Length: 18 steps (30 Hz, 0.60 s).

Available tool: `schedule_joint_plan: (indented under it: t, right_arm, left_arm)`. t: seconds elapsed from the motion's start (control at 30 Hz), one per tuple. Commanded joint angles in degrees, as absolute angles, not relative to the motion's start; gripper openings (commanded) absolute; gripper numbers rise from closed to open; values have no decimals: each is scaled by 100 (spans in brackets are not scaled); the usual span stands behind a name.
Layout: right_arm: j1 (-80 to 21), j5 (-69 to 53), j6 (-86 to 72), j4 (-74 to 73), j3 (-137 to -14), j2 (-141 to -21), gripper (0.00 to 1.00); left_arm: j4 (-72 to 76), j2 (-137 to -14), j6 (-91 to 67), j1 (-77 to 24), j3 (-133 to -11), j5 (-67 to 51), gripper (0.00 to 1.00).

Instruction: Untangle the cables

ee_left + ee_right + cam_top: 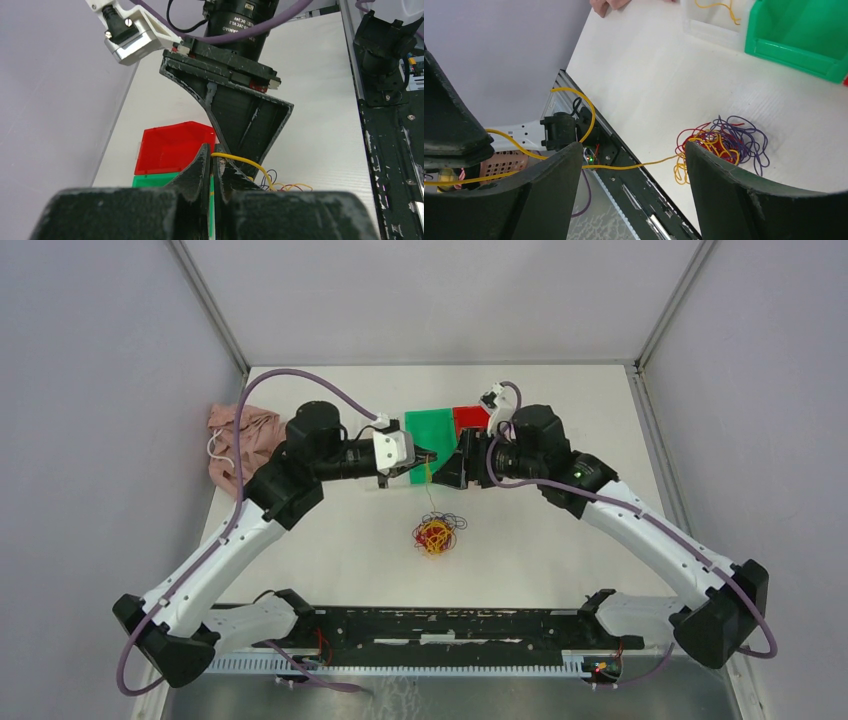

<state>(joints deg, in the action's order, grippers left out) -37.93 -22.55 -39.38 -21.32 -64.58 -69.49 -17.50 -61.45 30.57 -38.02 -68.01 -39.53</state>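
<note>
Cables (435,533) lie in one knot of yellow, red and dark loops on the table (330,540), midway between the two arms and nearer the bases than either gripper. In the top view, a single yellow strand (431,495) runs from the knot straight toward the far side. It ends at the left gripper (424,457), which meets the right gripper (446,470) almost tip to tip in front of the green bin (430,428). The strand's long axis therefore runs near to far, with both grippers at its far end.

The left wrist view shows the left jaws pressed together on the yellow strand. The strand leaves the tips to the right and drops toward the knot, part of which shows low on the right. The right gripper faces it closely, and the red bin (175,147) lies behind, to the left.

In the right wrist view the right jaws stand wide apart and grip nothing. The strand crosses the gap between them, from the left gripper at the left edge down to the knot beyond the right-hand finger, with a slack loop arching above it. Judging from this, the left arm would do the pulling, away from the knot along the strand's line, and the free right arm could pin the knot.
</note>
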Motion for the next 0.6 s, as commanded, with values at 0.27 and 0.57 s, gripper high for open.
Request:
schedule_joint_plan:
  t: [0.27,0.57]
  right_arm:
    - [-4149,-1402,-4253,-1389,-5973,-7469,77]
    - [-4115,-367,-3709,-1597,-4862,-6144,77]
  left_arm:
    - [-1490,-6450,3259,-3851,-7945,-3829,3]
    - [-1479,-6347,3291,-3850,-8225,-3783,3]
